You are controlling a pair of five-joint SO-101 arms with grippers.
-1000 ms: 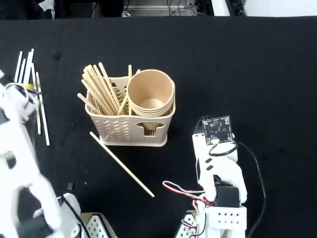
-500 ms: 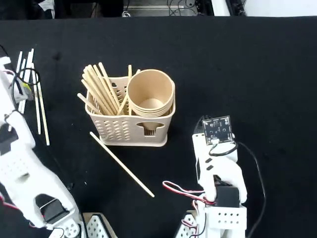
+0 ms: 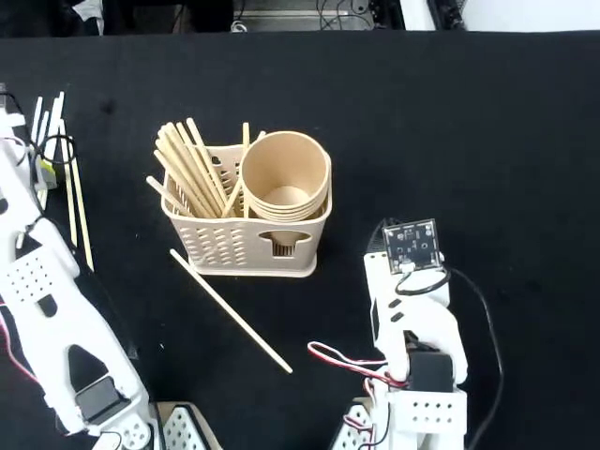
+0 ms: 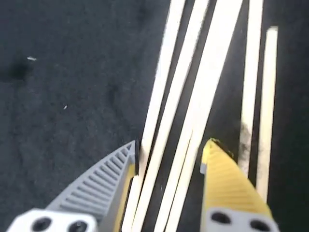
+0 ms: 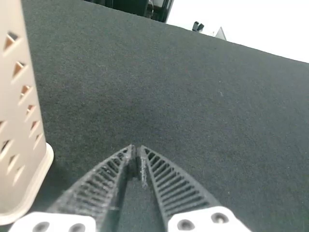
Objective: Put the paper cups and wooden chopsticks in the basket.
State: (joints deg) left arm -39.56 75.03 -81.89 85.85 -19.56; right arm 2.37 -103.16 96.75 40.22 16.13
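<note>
Swinging down along the table's left edge over the last second, our left arm [image 3: 42, 281] is now leaning over the loose chopsticks [image 3: 73, 192] lying there. We are holding the left gripper [image 4: 172, 144] partly open just above them, one finger on each side of several pale sticks, with two more sticks lying outside the yellow finger; it is clasping nothing. We are holding the right gripper [image 5: 135, 151] closed and empty, low over the black table [image 3: 487, 141] beside the basket [image 3: 239, 246]. The basket is standing mid-table, well apart from the loose sticks, carrying a stack of paper cups [image 3: 286, 173] in one side and a bundle of chopsticks [image 3: 192, 169] leaning in the other. A single chopstick [image 3: 230, 309] is lying slantwise on the table just in front of the basket.
</note>
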